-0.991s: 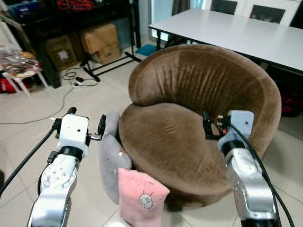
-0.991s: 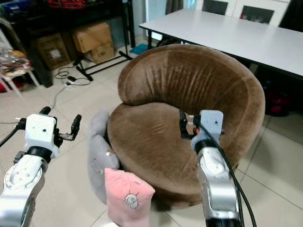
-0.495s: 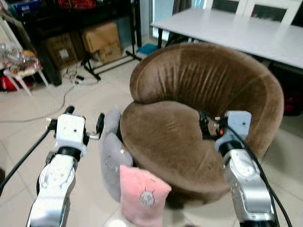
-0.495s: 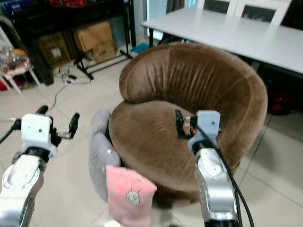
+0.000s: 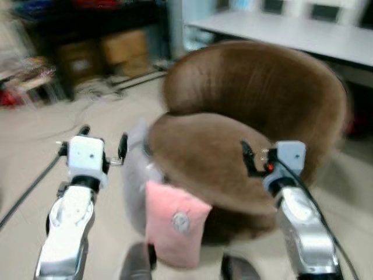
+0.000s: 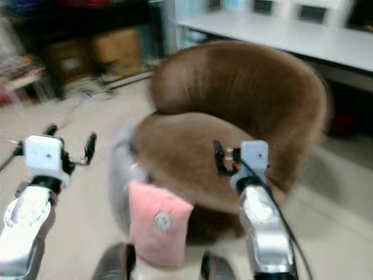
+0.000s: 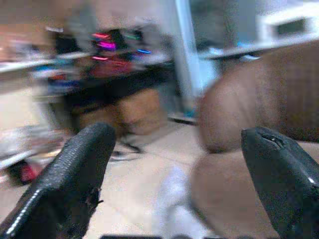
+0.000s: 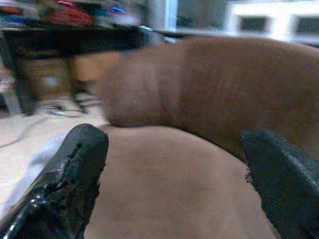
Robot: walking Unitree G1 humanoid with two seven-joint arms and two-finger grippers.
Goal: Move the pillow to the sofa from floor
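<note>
The pink pillow (image 5: 175, 224) is standing on end on the floor (image 5: 35, 169), leaning against the near left edge of the round brown sofa (image 5: 256, 116), with a grey cushion (image 5: 137, 181) wedged just behind it against the sofa's side; the left gripper (image 5: 104, 149) is hovering above and to the left of both, fingers spread wide and holding nothing; the right gripper (image 5: 252, 158) is hanging over the sofa seat, fingers likewise wide apart and empty; the likeliest slip, I judge, is a grab that catches the grey cushion along with the pillow, since the two are pressing together; a one-sided pinch may also let the soft pillow fold and slide out; the views are blurring, so the robot seems to be in motion, and a foot could knock the pillow flat; the floor is looking pale and tiled; a white table (image 5: 280, 35) is standing at the far right, cardboard boxes (image 5: 125, 49) and dark shelving at the far left
</note>
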